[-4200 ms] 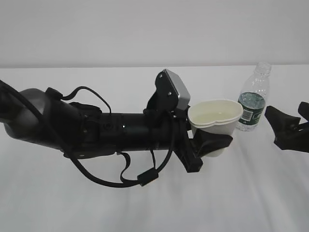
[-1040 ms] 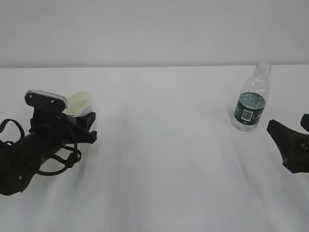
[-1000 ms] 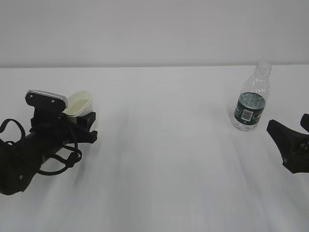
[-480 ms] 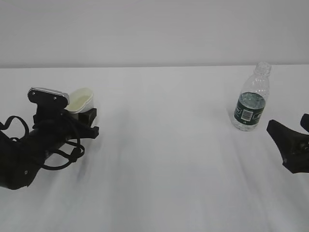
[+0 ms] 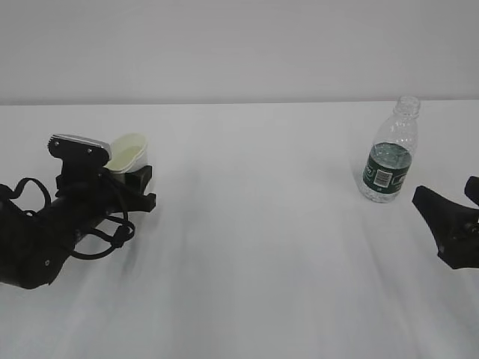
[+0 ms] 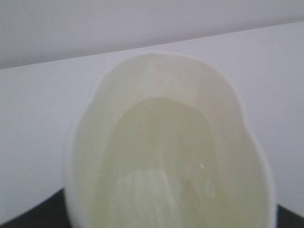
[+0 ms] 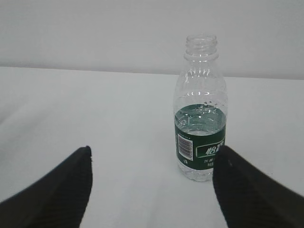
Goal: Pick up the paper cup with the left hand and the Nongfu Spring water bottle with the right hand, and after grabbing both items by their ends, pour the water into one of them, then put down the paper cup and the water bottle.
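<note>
L hand [image 5: 138, 183] clamped on paper cup [image 5: 129, 152], rim squashed oval, water inside, far left of Nongfu Spring water bottle [image 5: 389, 152]. R hand [image 7: 152, 190] released, jaws wide apart, nothing between, just in front of bottle. Bottle upright on white table [image 5: 262, 247], uncapped, part full, untouched.

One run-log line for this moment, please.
left gripper: shut on paper cup, cup squeezed oval | right gripper: open, empty, short of Nongfu Spring water bottle | bottle: upright on table, uncapped
</note>
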`<control>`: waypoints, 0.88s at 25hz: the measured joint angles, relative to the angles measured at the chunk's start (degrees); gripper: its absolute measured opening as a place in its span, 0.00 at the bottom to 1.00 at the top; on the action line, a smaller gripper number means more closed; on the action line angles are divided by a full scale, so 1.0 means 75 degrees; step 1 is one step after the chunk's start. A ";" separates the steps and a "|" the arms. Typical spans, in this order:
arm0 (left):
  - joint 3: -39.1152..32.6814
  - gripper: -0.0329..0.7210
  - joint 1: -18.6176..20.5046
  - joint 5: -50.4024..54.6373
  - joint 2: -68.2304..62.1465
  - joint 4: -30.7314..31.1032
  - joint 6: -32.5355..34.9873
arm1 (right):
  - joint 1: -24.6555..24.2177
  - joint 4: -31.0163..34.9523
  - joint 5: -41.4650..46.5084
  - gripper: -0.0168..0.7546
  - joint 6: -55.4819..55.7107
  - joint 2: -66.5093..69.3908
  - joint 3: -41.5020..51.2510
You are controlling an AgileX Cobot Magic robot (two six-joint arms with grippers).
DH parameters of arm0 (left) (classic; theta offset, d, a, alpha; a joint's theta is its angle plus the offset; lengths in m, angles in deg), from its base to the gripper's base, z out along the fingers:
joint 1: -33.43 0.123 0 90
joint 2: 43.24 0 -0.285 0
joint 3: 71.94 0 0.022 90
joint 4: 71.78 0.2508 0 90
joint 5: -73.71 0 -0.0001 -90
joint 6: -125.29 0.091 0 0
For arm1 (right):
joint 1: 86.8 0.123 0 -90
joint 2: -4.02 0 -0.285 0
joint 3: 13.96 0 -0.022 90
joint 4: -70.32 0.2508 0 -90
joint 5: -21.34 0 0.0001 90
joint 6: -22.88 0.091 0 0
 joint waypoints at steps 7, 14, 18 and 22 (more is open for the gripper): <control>0.0131 0.55 0.0005 0.0000 -0.0118 0.0012 0.0000 | 0.0000 -0.0053 0.0000 0.79 0.0000 0.0000 0.0000; 0.0201 0.55 0.0018 0.0000 -0.0392 0.0012 0.0000 | 0.0000 -0.0070 0.0000 0.79 0.0000 -0.0006 0.0000; 0.0231 0.55 0.0018 0.0000 -0.0392 0.0043 0.0000 | 0.0000 -0.0073 0.0000 0.79 0.0000 -0.0006 0.0000; 0.0231 0.59 0.0018 0.0000 -0.0392 0.0095 0.0000 | 0.0000 -0.0073 0.0000 0.79 0.0000 -0.0006 0.0000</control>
